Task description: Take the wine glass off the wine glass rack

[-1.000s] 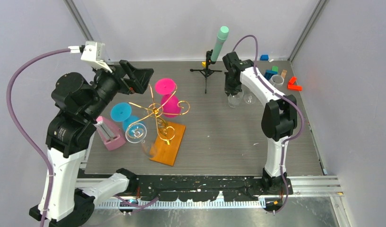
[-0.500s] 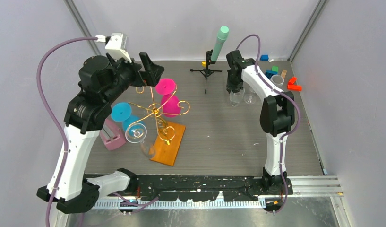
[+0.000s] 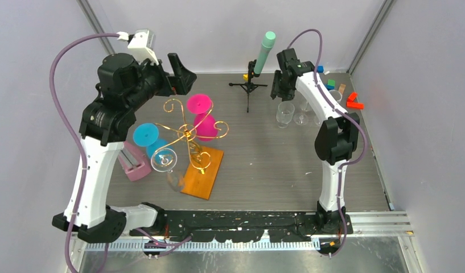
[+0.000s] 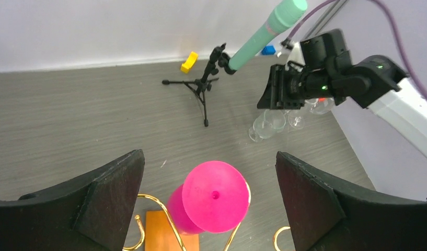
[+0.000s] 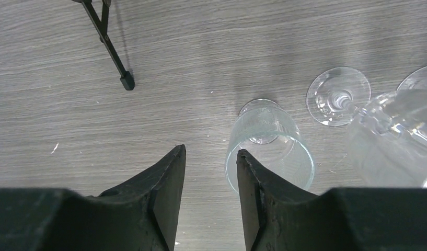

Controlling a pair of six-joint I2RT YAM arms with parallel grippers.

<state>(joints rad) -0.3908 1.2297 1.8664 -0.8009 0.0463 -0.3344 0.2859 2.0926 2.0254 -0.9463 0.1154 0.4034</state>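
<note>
**Current state.** The rack [image 3: 187, 135] stands on its orange base [image 3: 204, 170] on the left half of the table [image 3: 264, 165]. Three glasses hang upside down on its wire arms:
- a pink wine glass [image 4: 215, 195] on the far side,
- a blue wine glass [image 3: 145, 135] on the left,
- a clear hanging glass [image 3: 163, 160] on the near side.

**Left tool.** The left tool [image 4: 208, 154] hovers above the rack with its jaws spread fully apart and nothing held. In the left wrist view, the round foot of the pink wine glass sits below and between the two fingers, apart from both.

**Right tool.** The right tool [image 5: 211, 151] is over the far right of the table. Its jaws are parted and only bare table shows between them. An upright clear glass [image 5: 268, 151] stands free on the table just beside one finger. Other clear glasses [image 3: 301, 118] are near it.

**Step in hand.** Judged from this layout, the upright clear glass counts as delivered, and the left tool is lining up on the pink wine glass.

**Next move.**
1. Lower the left tool until the fingers bracket the stem or bowl, clear of the wire curls.
2. Close gently.
3. Slide the foot outward along its arm before lifting. A straight pull is likely to catch the wire and tip the rack.
</note>
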